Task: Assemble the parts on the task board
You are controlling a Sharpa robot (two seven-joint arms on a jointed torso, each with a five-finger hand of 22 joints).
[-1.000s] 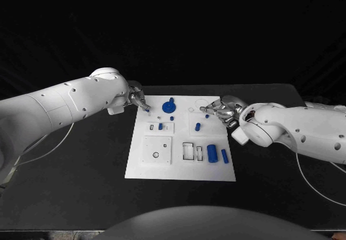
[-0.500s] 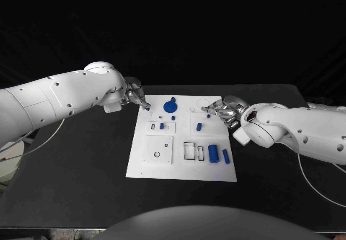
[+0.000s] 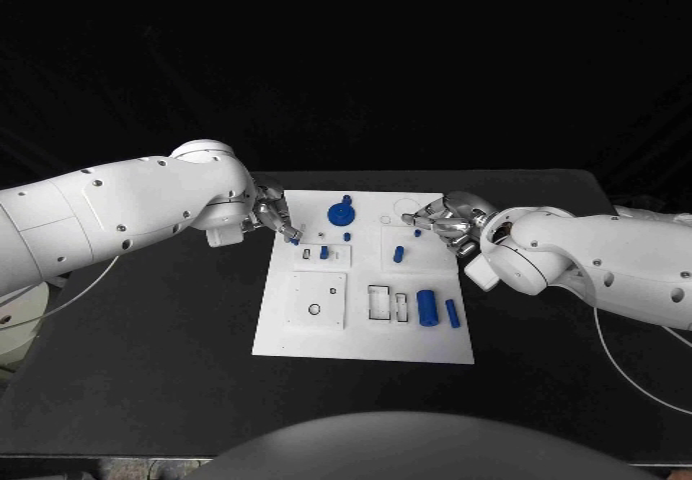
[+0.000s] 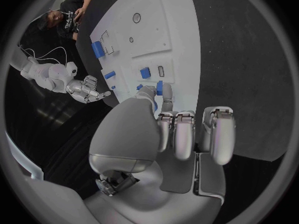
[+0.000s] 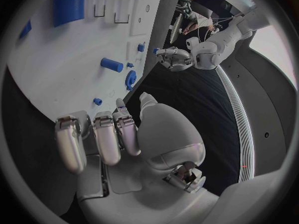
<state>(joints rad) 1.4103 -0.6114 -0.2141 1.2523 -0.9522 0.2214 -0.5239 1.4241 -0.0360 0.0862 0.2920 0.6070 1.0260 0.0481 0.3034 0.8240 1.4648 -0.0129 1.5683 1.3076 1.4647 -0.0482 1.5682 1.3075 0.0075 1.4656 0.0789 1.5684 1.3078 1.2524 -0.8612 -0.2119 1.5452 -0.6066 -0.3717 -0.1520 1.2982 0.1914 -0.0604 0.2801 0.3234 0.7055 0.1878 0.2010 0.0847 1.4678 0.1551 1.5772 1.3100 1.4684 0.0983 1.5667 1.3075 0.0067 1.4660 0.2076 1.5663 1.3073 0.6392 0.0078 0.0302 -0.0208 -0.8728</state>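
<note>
So the task board (image 3: 364,340) sits flat in the middle of the black tabletop (image 3: 144,360), and both hands are up at its far end. The left hand (image 3: 274,215) hangs over the board's far left corner, pinching a small blue part (image 4: 159,87) between thumb and a fingertip, with its other fingers curled side by side; the pinched part hovers right by the small blue piece (image 3: 323,253) standing in the raised square on the board's left side. The right hand (image 3: 440,217) is at the far right edge of the board with its fingers bunched together, and honestly it's hard to say whether it's got anything in them, since a small blue peg (image 3: 417,233) sits on the board right at its fingertips. Elsewhere on the board: a blue gear (image 3: 339,213) near the far edge, a short blue cylinder (image 3: 397,254) in the right-hand square, and closer to the near end a fat blue cylinder (image 3: 427,306) next to a thin blue bar (image 3: 451,314), just beside the two rectangular slots (image 3: 385,304).
</note>
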